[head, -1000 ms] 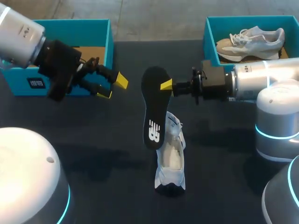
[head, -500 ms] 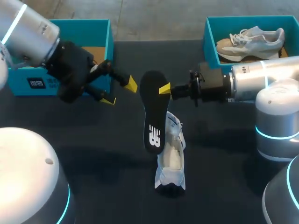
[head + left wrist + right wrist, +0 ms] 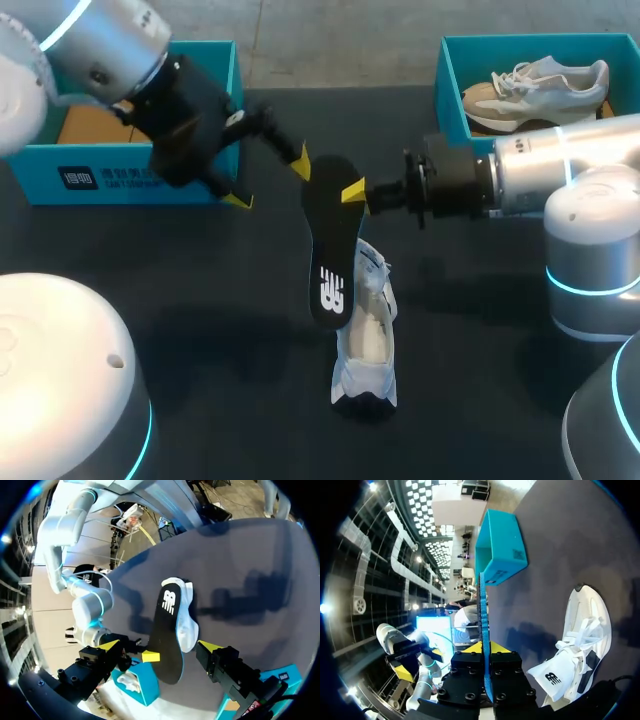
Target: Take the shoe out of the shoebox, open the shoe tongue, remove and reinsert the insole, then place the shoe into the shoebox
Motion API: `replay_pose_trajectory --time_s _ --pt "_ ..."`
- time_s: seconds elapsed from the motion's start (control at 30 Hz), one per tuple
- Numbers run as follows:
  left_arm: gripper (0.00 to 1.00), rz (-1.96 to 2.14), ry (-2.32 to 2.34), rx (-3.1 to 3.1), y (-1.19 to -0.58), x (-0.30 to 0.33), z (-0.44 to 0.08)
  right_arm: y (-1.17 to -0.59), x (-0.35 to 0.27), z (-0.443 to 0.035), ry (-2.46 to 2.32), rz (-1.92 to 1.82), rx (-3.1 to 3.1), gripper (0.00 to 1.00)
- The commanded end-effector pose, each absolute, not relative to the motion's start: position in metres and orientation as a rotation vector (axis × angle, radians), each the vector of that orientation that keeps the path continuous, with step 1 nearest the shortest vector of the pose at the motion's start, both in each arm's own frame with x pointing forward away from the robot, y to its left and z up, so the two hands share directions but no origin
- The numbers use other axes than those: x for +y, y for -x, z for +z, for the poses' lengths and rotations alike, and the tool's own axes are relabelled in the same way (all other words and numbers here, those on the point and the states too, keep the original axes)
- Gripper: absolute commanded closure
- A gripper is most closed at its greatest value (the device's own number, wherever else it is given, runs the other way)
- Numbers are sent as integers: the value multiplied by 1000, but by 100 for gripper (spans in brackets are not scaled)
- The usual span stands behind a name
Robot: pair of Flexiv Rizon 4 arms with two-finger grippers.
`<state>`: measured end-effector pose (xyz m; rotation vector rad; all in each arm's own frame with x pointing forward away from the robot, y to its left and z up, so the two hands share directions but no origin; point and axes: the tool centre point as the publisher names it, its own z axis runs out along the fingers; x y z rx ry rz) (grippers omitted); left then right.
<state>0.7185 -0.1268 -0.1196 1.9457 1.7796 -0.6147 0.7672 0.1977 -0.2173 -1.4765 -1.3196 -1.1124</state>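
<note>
A black insole (image 3: 328, 240) hangs roughly flat above the table, held at its toe end by my right gripper (image 3: 355, 190), which is shut on it. Its heel end is over the white shoe (image 3: 365, 335) lying on the dark table. In the right wrist view the insole (image 3: 484, 615) shows edge-on between the shut fingers, with the shoe (image 3: 580, 645) below and beside it. My left gripper (image 3: 270, 182) is open just left of the insole's toe end, one yellow tip almost at its edge. From the left wrist, the insole (image 3: 167, 640) and shoe (image 3: 186, 617) lie ahead between its open fingers (image 3: 210, 646).
A teal shoebox (image 3: 130, 178) stands at the back left behind my left arm. A second teal shoebox (image 3: 450, 95) at the back right holds another grey-white shoe (image 3: 540, 88). White robot bases sit at the near left and right.
My left arm has swung right and back, bringing its open gripper up beside the insole's toe end. My right gripper and the insole have hardly moved. The shoe has not moved.
</note>
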Motion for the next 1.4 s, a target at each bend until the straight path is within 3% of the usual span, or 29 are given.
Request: replay_pose_trajectory --time_s 0.03,0.73,1.4 --pt "0 -471 -2066 1872 -733 -134 -114 -770 203 -221 1480 -1107 -1316 100" --pt "0 -144 -2296 2007 -781 -163 -113 -774 207 -232 1496 -1060 -1319 100" --pt "0 -19 -2335 2087 -781 -177 -115 -774 207 -232 1496 -1060 -1319 100"
